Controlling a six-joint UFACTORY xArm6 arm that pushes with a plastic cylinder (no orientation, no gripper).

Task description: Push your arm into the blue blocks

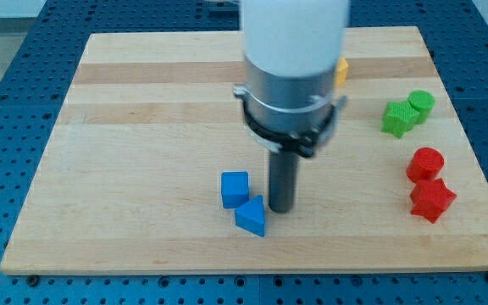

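Note:
A blue cube (pixel 235 188) and a blue triangular block (pixel 252 217) sit close together near the view's bottom centre of the wooden board (pixel 125 127). My tip (pixel 281 208) is down on the board just to the right of both blue blocks, close beside the triangular one; whether it touches it I cannot tell. The arm's white and metal body hangs above the rod and hides part of the board behind it.
A green star-shaped block (pixel 397 118) and a green cylinder (pixel 421 105) lie at the view's right. A red cylinder (pixel 425 163) and a red star-shaped block (pixel 431 200) lie below them. A yellow block (pixel 341 70) shows partly behind the arm.

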